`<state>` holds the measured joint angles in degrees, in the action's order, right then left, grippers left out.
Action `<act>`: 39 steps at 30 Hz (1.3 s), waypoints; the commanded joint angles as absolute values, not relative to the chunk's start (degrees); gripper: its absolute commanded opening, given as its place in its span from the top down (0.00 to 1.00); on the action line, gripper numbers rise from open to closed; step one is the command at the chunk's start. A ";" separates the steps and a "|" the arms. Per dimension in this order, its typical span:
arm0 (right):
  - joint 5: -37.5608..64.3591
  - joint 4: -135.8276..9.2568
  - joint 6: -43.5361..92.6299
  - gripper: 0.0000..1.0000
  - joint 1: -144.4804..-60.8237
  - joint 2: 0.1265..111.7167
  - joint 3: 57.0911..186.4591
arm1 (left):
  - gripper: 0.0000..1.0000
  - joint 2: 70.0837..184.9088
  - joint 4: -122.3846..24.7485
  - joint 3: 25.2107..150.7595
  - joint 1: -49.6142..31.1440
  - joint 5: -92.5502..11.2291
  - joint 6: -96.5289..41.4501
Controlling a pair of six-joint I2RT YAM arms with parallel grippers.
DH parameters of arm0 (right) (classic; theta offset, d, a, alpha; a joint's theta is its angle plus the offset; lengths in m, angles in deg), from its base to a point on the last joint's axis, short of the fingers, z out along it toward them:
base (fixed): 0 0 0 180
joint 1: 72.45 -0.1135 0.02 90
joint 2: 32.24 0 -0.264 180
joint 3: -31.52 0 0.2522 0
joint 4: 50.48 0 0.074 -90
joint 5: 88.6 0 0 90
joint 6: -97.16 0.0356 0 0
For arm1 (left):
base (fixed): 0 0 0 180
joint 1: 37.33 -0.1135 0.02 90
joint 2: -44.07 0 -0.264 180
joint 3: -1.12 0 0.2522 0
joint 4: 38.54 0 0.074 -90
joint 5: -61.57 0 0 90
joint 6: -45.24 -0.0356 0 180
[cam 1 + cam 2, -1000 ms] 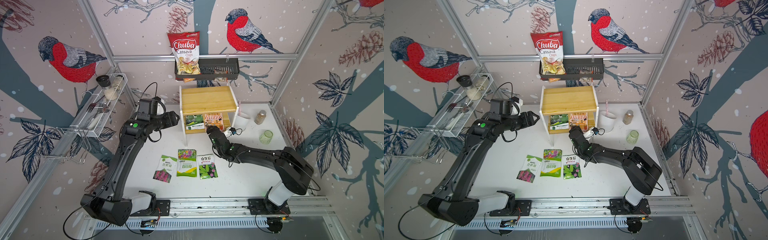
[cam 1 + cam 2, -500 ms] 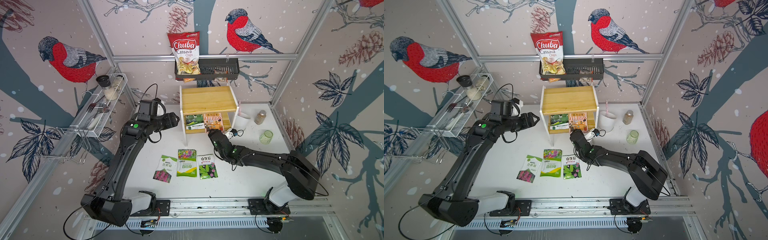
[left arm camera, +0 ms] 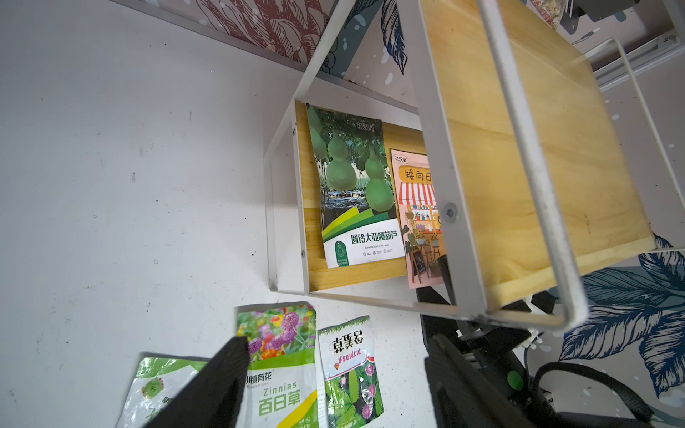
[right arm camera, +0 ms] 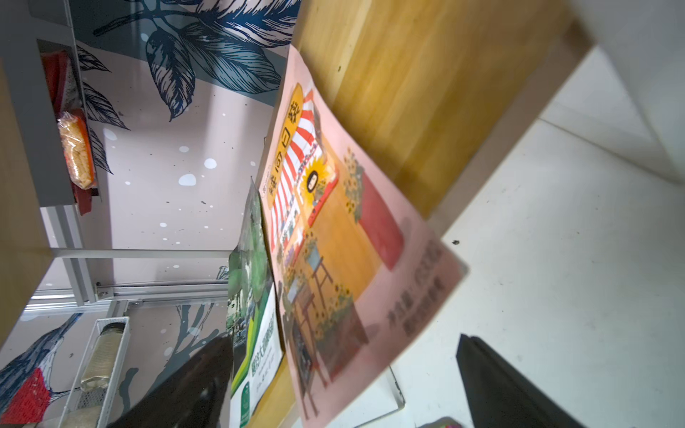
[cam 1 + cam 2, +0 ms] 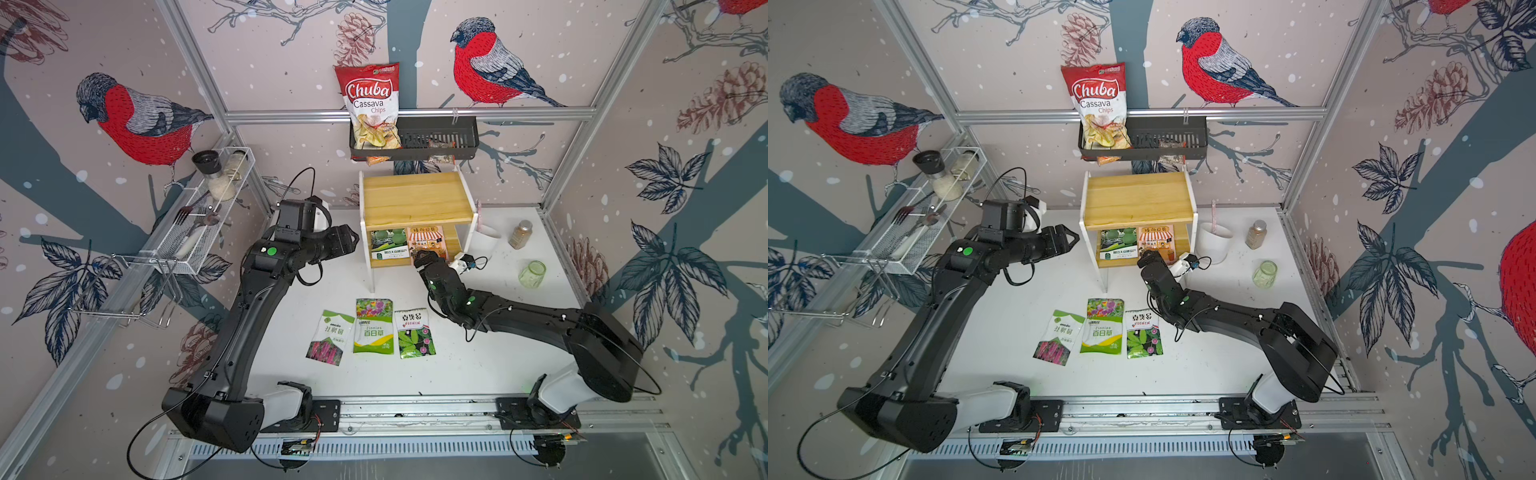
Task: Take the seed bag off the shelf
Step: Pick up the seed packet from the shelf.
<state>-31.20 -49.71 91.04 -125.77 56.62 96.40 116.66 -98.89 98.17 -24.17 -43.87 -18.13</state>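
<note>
Right gripper (image 4: 343, 344): jaws spread wide at the pink seed bag's (image 5: 428, 239) front edge, not pinching.
Pink seed bag: on the shelf's (image 5: 415, 195) lower board, beside the gourd seed bag (image 5: 388, 245).
Left gripper (image 3: 337, 341): spread, empty.

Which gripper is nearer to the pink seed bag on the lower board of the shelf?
Right. The right gripper is open at the front edge of the pink seed bag, with that edge between its jaws. The left gripper hovers open outside the shelf, apart from the bag.
</note>
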 commanded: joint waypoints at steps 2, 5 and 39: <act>-32.11 -49.02 90.20 0.00 -124.82 58.32 97.84 | 0.21 116.93 -97.90 98.79 -24.32 -44.60 -18.90; -31.09 -48.73 90.32 0.01 -123.62 60.22 98.65 | 0.21 117.11 -98.36 99.16 -24.27 -44.34 -19.32; -29.21 -51.80 90.66 0.56 -124.31 58.96 99.56 | 0.21 117.19 -97.30 97.73 -24.33 -44.25 -18.48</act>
<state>-29.41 -50.70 91.21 -124.17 59.59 98.98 117.30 -98.87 97.73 -24.21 -43.83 -18.15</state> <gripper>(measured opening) 0.444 0.789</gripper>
